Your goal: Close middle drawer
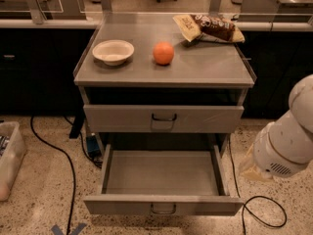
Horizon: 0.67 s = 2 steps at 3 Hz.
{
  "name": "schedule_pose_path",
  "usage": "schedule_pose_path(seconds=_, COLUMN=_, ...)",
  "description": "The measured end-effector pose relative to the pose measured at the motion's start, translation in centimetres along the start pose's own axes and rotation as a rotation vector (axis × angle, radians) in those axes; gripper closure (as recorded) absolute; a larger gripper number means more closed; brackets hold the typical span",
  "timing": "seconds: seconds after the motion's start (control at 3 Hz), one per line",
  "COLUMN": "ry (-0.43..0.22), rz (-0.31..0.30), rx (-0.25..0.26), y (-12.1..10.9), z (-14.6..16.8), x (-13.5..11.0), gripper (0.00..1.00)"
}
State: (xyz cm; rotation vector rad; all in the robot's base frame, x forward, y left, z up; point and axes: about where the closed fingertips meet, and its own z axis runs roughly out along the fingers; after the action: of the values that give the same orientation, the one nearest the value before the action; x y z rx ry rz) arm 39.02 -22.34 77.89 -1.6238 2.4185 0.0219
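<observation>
The middle drawer [164,173] is pulled far out of the gray metal cabinet and its tray is empty. Its flat front [122,205] faces me, with a small dark wire handle [164,209] at the centre. The top drawer front [122,119] above it stands only slightly out, and the lowest drawer is hidden beneath the open one. My gripper [251,168] is to the right of the open drawer, level with its right side rail and apart from it. It is mostly hidden behind the white arm housing [286,141].
On the cabinet top [210,67] stand a white bowl [113,51], an orange [164,53] and a snack bag [209,28]. Black cables [58,153] run over the speckled floor on the left, and another [266,214] loops on the right. A clear bin [10,155] sits at the far left.
</observation>
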Motion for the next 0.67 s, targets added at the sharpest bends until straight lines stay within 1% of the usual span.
schedule_pose_path(seconds=0.33, ry=-0.039, rz=0.089, rx=-0.021, y=1.7, z=3.9, x=-0.7, gripper=1.00)
schedule_pose_path(seconds=0.67, ry=-0.119, rz=0.215, rx=-0.103, y=4.2, z=8.5, x=-1.8, gripper=1.00)
